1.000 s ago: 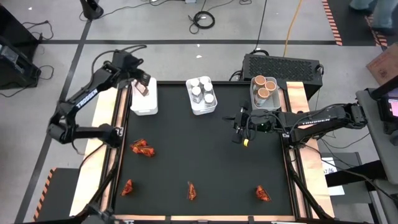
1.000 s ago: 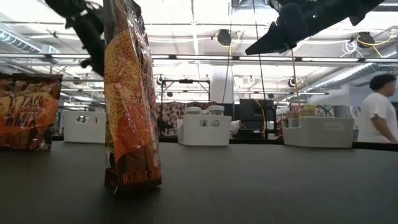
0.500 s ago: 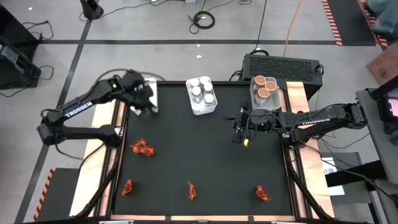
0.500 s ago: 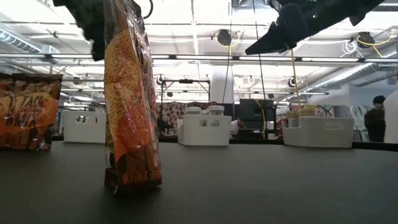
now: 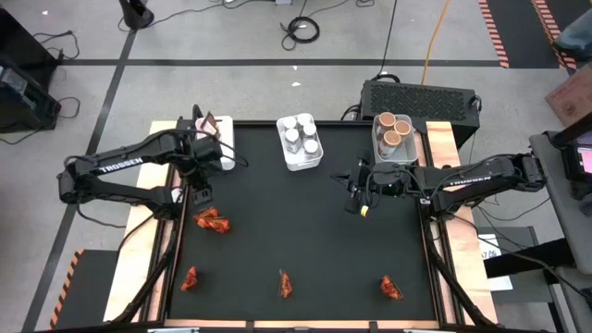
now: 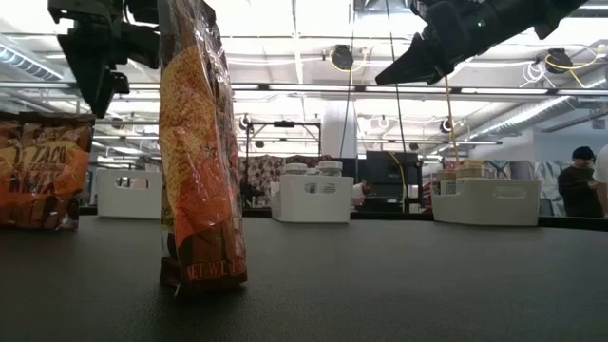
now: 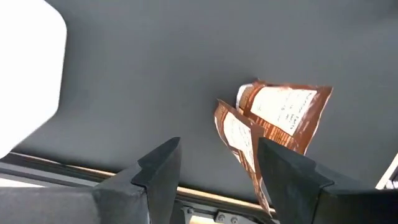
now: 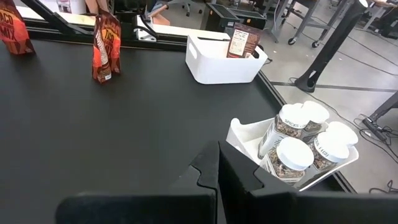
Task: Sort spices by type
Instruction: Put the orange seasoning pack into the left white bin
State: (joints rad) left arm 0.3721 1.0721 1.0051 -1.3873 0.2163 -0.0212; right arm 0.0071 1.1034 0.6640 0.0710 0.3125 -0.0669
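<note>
Black mat (image 5: 305,231) fills the frame centre. My left gripper (image 5: 203,190) hangs at upper left, fingers spread and empty, just above two packets (image 5: 212,220) lying together at mid left; wrist view shows them between my fingers (image 7: 155,174). Three more packets sit along the bottom: (image 5: 190,277), (image 5: 286,284), (image 5: 389,288). One packet stands in the upper-left bin (image 5: 220,159). Jars (image 5: 300,136) fill the top-centre bin, tubs (image 5: 392,129) the upper-right bin. My right gripper (image 5: 352,199) waits right of centre, fingers pressed together.
</note>
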